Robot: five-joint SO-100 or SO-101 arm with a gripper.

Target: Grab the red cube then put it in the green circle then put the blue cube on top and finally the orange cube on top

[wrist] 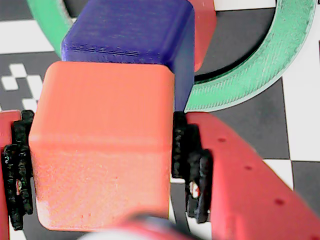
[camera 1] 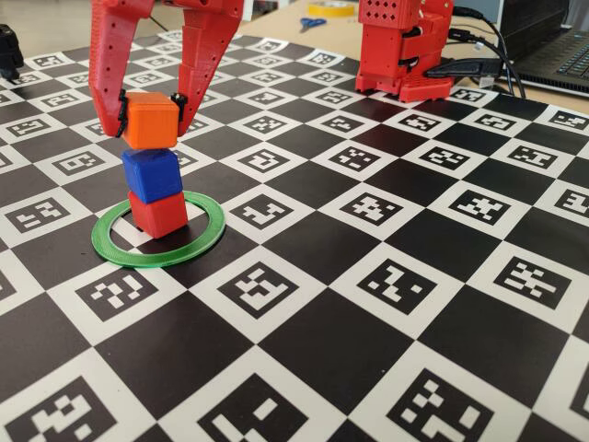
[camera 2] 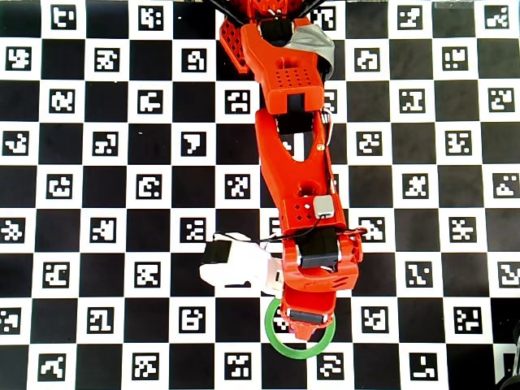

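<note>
The red cube stands inside the green circle on the checkered mat, with the blue cube stacked on it. My gripper is shut on the orange cube, holding it directly over the blue cube, touching or a hair above it. In the wrist view the orange cube fills the space between the black pads. Beyond it are the blue cube, a sliver of the red cube and the green circle. From overhead the arm hides the cubes; only the green circle shows.
The red arm base stands at the mat's far edge, with cables and a laptop to its right. Scissors and a yellow tape roll lie beyond the mat. A white camera housing juts from the wrist.
</note>
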